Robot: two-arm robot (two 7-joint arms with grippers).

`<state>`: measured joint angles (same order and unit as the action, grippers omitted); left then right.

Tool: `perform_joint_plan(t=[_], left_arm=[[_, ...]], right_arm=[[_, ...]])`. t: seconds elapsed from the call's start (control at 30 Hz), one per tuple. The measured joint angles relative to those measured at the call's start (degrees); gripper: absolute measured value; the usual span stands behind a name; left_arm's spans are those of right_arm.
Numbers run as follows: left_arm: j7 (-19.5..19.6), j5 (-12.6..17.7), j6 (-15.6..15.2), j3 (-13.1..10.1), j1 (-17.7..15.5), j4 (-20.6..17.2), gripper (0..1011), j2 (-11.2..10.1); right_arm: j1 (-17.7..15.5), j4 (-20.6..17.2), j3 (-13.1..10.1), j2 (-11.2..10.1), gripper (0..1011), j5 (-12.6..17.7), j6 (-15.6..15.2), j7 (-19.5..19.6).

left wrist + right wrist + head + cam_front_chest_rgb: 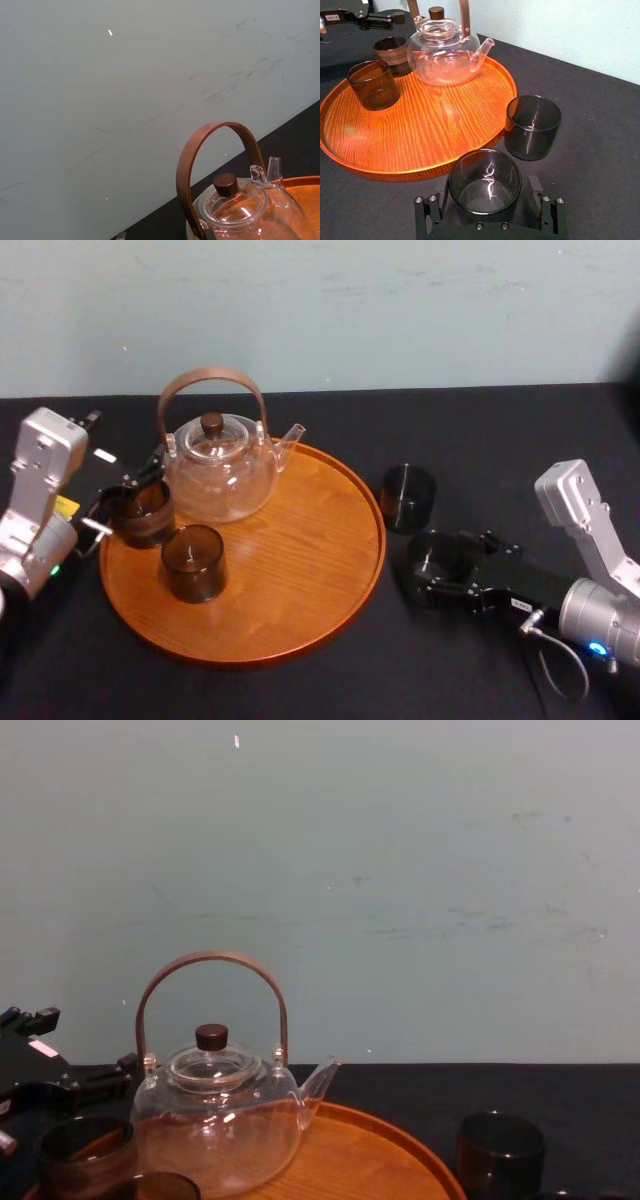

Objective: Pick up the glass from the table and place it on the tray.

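A dark smoky glass (485,175) stands between the fingers of my right gripper (487,191), which is open around it just off the right rim of the round wooden tray (395,172). In the head view that gripper (432,565) is low over the black table (480,440), right of the tray (250,655). A second glass (408,497) stands free on the table beside it. Two more glasses (193,562) (145,512) are on the tray. My left gripper (125,495) is open at the tray's left edge, beside the farther of those two.
A clear glass teapot (220,470) with an arched brown handle stands at the back left of the tray. The tray's middle and right are bare wood. A pale wall closes off the table at the back.
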<state>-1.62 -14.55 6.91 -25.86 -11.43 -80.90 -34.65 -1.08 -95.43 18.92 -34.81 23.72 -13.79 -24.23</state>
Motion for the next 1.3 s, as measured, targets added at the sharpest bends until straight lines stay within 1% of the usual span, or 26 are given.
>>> perform_joint_plan(t=[0.2,0.43,0.67,0.83,1.3], left_arm=[[0.0,0.0,0.0,0.0,0.0,0.0,1001,0.0],[0.0,0.0,0.0,0.0,0.0,0.0,1001,0.0],[0.0,0.0,0.0,0.0,0.0,0.0,1001,0.0],[0.0,0.0,0.0,0.0,0.0,0.0,1001,0.0],[0.0,0.0,0.0,0.0,0.0,0.0,1001,0.0]], right_arm=[[1.67,1.98,1.1,0.8,1002,0.02,0.05,-0.72],[2.83,3.35,2.09,1.44,1002,-0.01,0.29,-0.99],[2.79,3.34,2.03,1.39,1002,-0.02,0.34,-1.0],[2.73,3.25,1.96,1.36,908,-0.04,0.38,-1.0],[2.66,3.15,1.88,1.3,907,-0.05,0.38,-0.96]])
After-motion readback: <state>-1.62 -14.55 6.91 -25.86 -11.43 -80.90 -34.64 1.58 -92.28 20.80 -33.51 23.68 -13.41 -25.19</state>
